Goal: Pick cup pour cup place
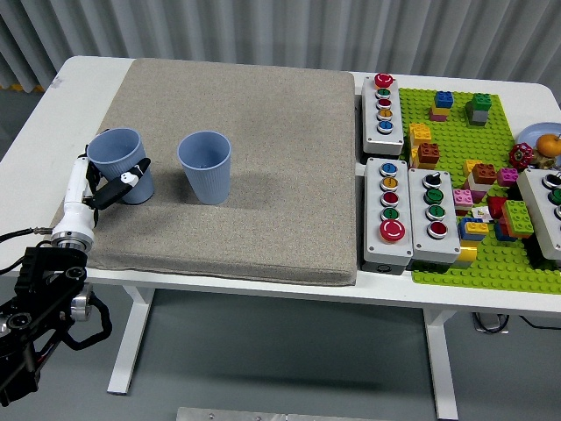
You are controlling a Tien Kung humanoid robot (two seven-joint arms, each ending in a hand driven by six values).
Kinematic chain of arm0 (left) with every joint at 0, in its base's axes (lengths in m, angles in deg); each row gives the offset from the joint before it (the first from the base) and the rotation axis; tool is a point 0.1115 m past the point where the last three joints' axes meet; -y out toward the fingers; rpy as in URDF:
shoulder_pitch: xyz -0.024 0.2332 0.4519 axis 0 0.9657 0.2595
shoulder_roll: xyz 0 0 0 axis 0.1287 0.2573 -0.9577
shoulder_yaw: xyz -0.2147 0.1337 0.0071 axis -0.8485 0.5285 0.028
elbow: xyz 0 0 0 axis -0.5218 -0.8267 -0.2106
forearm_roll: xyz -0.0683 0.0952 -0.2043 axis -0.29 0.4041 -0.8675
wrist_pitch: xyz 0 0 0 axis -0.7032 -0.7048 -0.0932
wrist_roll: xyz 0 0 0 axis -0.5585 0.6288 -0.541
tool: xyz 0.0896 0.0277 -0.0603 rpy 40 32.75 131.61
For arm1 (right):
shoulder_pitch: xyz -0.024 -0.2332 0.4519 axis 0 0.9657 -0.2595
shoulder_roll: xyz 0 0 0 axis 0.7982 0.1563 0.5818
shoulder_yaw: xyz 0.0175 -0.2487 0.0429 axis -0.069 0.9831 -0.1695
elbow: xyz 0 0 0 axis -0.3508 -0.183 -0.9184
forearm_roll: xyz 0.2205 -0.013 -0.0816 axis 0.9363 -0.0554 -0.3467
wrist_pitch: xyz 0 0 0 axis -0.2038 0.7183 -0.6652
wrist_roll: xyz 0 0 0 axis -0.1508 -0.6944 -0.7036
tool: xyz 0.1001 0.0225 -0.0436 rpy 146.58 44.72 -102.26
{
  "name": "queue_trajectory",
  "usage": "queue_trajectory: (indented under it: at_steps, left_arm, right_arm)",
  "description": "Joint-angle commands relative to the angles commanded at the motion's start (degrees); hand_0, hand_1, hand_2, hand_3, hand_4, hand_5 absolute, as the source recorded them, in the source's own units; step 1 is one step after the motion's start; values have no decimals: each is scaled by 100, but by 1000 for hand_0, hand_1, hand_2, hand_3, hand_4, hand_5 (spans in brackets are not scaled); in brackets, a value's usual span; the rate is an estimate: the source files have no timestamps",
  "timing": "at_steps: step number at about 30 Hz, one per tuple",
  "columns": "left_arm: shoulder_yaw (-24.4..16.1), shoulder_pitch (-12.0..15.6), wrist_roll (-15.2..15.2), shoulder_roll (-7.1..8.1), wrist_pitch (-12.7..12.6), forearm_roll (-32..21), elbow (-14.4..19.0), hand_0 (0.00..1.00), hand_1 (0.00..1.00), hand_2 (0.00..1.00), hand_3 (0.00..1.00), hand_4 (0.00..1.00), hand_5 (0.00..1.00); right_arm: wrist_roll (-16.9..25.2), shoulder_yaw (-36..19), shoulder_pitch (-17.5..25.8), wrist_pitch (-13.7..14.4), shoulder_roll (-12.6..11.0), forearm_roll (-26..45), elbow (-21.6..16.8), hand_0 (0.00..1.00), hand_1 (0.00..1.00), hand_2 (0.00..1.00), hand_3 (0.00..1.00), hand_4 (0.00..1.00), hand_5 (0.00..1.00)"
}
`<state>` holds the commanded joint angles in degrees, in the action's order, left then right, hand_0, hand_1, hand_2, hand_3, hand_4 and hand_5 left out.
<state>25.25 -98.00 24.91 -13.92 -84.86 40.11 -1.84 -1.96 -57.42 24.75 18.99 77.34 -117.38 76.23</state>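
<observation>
Gripping the left blue cup [123, 163] near its base, the left hand [103, 186] has black fingers wrapped around its ribbed tapered plastic wall; the cup leans slightly left. It sits at the left edge of the coarse beige fabric mat [254, 132]. A matching upright cup [205, 166] stands just beside.

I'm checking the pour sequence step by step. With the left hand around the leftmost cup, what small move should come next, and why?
Probably set the left cup down upright where it is and open the hand to let go. The left hand grips it, and it still tilts, while the second cup stands upright and open-mouthed close beside it on the mat.
</observation>
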Motion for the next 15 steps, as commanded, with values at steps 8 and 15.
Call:
queue_trajectory:
  at_steps: [8,15]
  left_arm:
    - [-130,146,166,-2,90,370,202,801,819,956,934,897,324]
    - [-255,231,290,-7,167,662,341,867,883,998,998,948,374]
  right_arm:
    - [-1,-8,-10,-7,-3,-8,0,711,658,628,592,2,112]
    - [0,-19,-15,-10,-5,-12,0,712,658,628,592,2,112]
